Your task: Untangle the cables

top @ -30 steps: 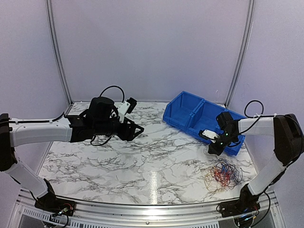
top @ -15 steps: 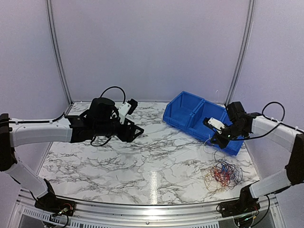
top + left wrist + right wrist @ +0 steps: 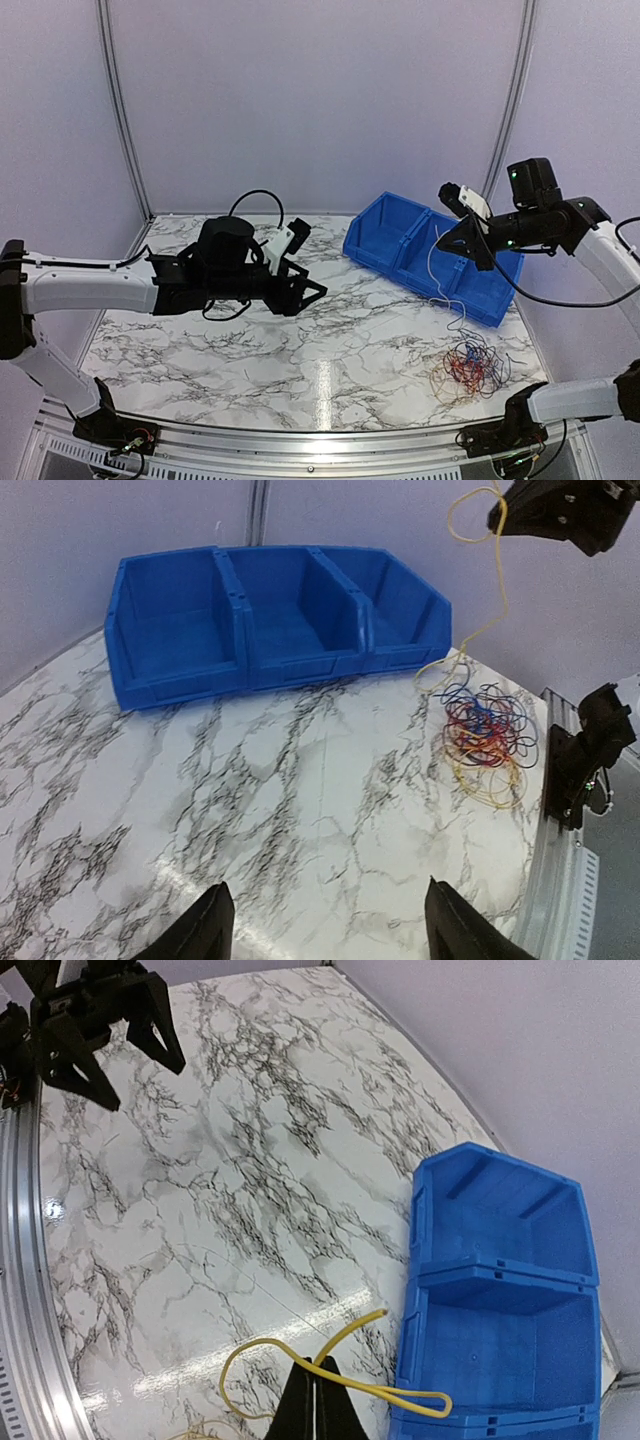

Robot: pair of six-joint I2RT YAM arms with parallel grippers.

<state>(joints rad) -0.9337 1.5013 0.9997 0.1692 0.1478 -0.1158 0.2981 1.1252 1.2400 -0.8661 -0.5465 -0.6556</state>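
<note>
The cables point(image 3: 468, 365) lie in a tangled heap of red, dark blue and yellow loops on the marble table near the right front; the left wrist view shows the heap point(image 3: 487, 730) too. My right gripper point(image 3: 455, 243) hangs high above it, shut on one yellow cable point(image 3: 400, 1392). That cable loops around the shut fingertips point(image 3: 318, 1385), and its strand point(image 3: 440, 285) trails down to the heap. My left gripper point(image 3: 308, 295) hovers open over the table's middle, its fingers point(image 3: 215, 925) wide apart with nothing between them.
A blue three-compartment bin point(image 3: 372, 252) stands at the back right, just behind the lifted strand; its walls point(image 3: 180, 685) and rim point(image 3: 418, 1250) appear in both wrist views. White walls with metal posts enclose the marble table point(image 3: 330, 340).
My right gripper has shut and risen from just above the table to well over the bin's front, drawing one yellow cable up out of the heap. The left gripper has shifted slightly right.
</note>
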